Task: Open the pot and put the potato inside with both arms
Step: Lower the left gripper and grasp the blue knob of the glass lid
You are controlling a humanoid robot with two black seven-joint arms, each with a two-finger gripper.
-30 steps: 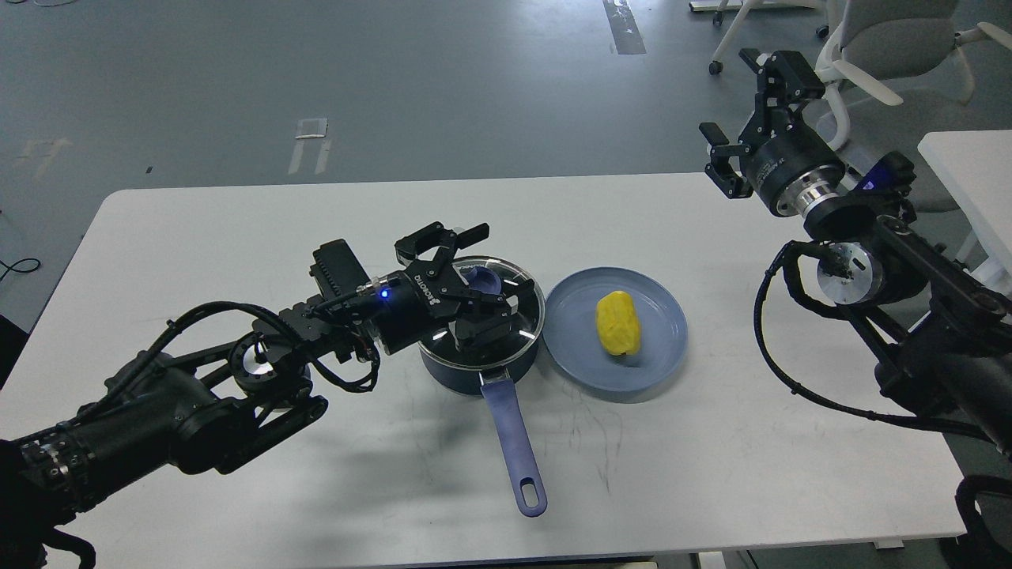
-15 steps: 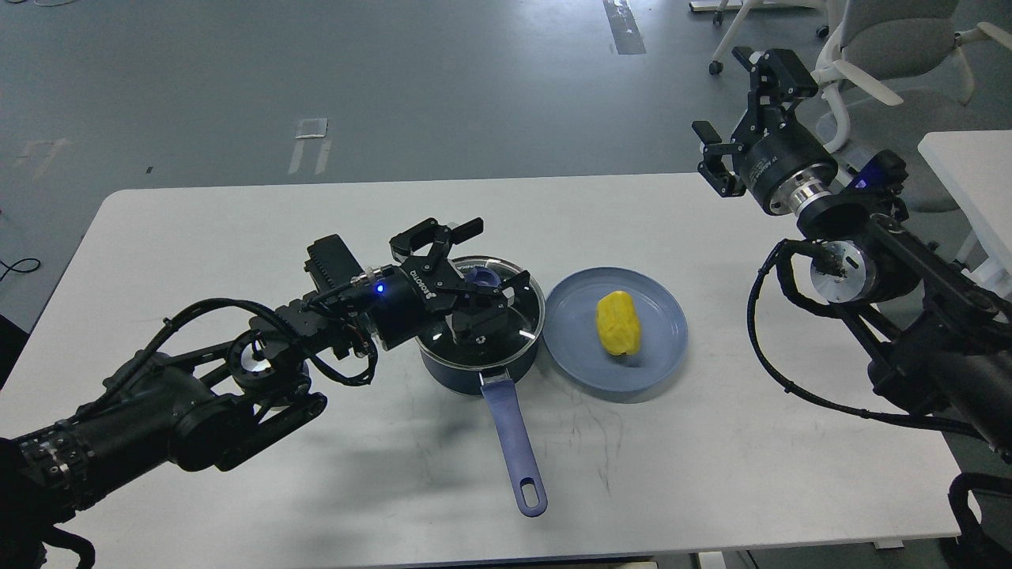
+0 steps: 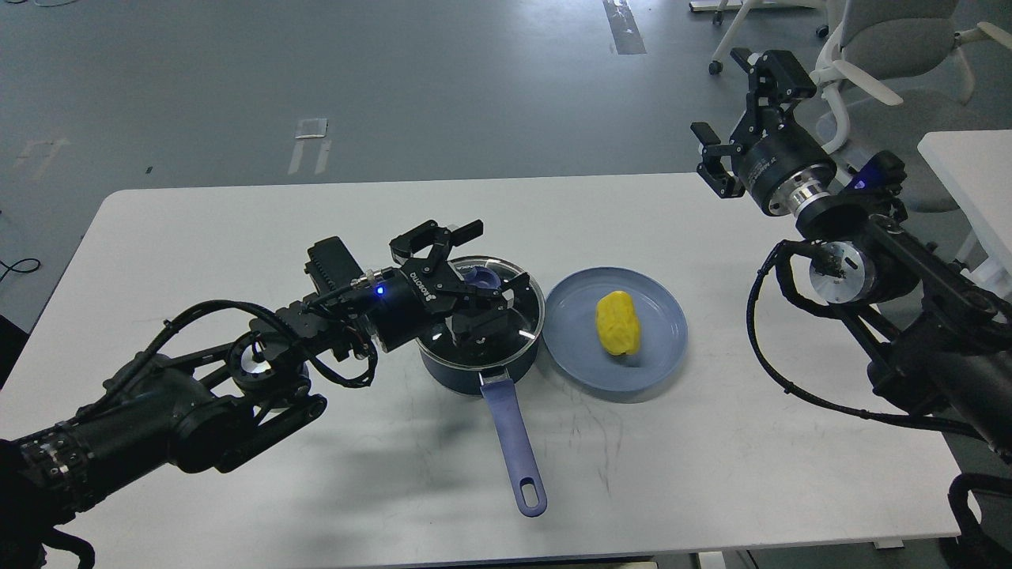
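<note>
Left gripper [image 3: 484, 267] spread open over lid [image 3: 506, 312], fingers either side of knob [image 3: 483, 277], not clamped on it. Lid sits on pot [image 3: 474, 371] (handle points toward the near table edge). Potato [image 3: 617, 322] lies on plate [image 3: 660, 348] just right of pot. Right gripper [image 3: 742, 107] open, empty, raised past table [image 3: 237, 221] far-right corner.

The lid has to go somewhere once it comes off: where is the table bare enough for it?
Bare table stretches left of the pot, behind the left pincer. Another free patch lies right of the plate. It is crowded in the middle, where pot, handle and plate sit close.
</note>
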